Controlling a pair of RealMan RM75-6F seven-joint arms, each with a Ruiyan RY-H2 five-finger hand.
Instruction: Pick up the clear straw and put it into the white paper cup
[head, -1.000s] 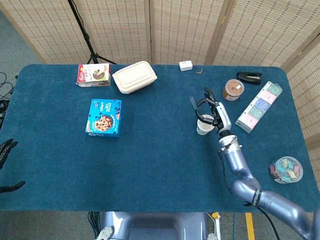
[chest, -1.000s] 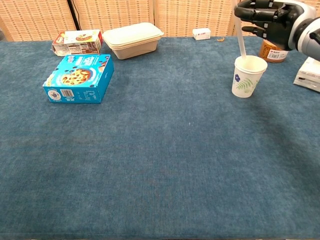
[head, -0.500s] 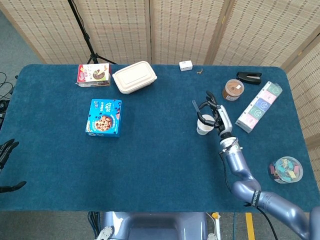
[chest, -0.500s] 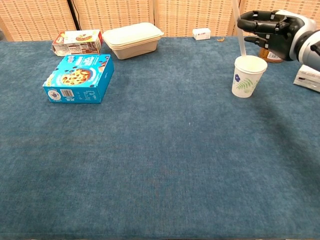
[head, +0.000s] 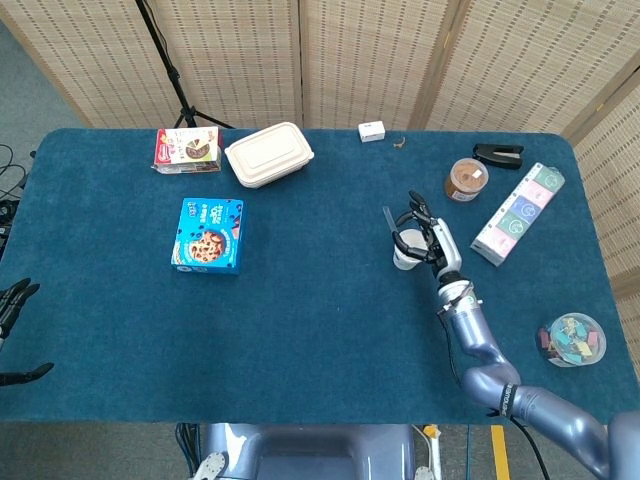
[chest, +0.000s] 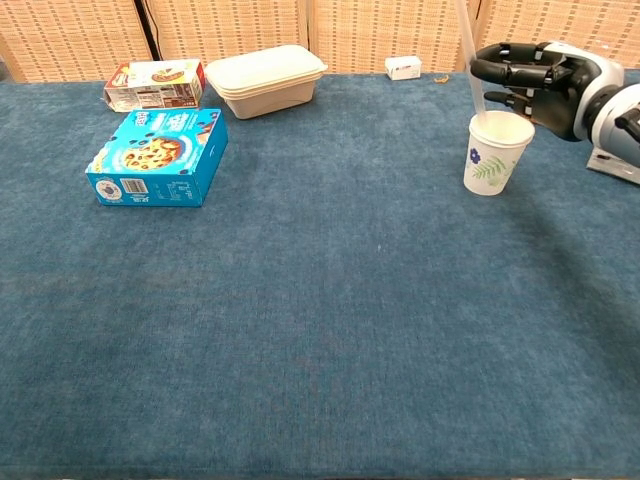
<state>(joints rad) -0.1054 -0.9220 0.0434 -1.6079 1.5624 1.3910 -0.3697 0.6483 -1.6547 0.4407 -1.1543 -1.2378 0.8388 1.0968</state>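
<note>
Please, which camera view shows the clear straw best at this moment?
The chest view: the clear straw stands out against the screen, its lower end inside the white paper cup, beside the right robot hand. The head view shows only a faint short sliver by the cup.

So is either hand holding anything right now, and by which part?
The right hand holds the clear straw around its middle, lower end in the white paper cup. The left hand holds nothing.
</note>
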